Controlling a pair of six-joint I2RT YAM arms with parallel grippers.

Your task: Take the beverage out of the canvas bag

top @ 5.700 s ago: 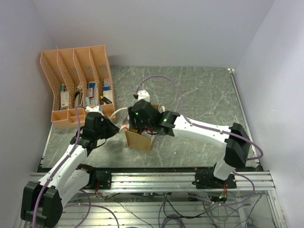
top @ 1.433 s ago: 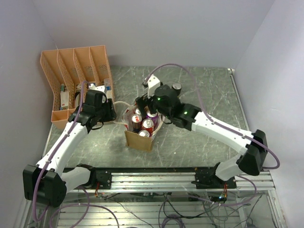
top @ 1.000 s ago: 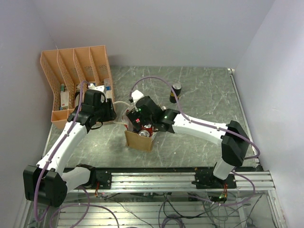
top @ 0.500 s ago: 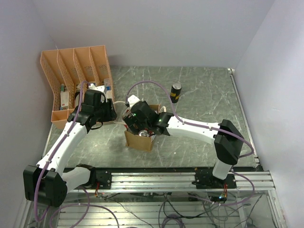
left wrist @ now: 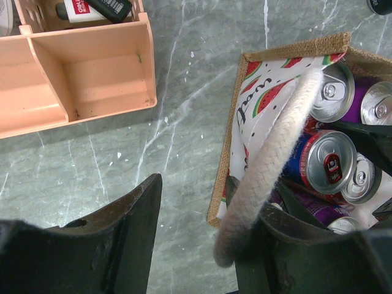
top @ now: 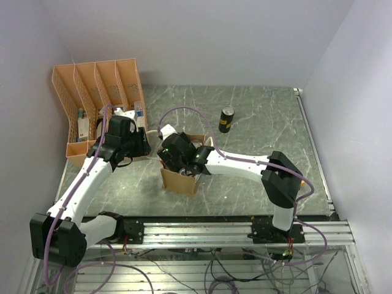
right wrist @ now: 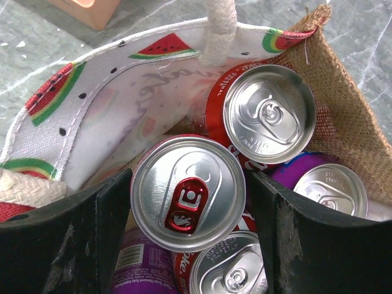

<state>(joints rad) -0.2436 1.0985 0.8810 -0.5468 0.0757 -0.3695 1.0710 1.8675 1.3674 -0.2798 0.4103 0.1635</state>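
The canvas bag (top: 179, 181) stands mid-table, tan with a watermelon-print lining (right wrist: 92, 92), and holds several drink cans. My right gripper (right wrist: 190, 184) is down inside the bag (right wrist: 349, 122), its jaws either side of a silver-topped beverage can with a red tab (right wrist: 184, 174). The left jaw touches the can and a thin gap shows at the right jaw. My left gripper (left wrist: 193, 184) is open at the bag's left edge (left wrist: 294, 46). A cream rope handle (left wrist: 275, 165) hangs over its right finger (left wrist: 294, 251).
One black can (top: 227, 119) stands on the table behind the bag. The orange slotted file rack (top: 98, 104) sits at the back left, close to my left wrist. Walls close in on both sides.
My right arm left the black can standing at the back, swung to the bag and lowered over the red-tab can, its jaws narrowing. The left arm has risen a little and shifted sideways, its gripper opening.
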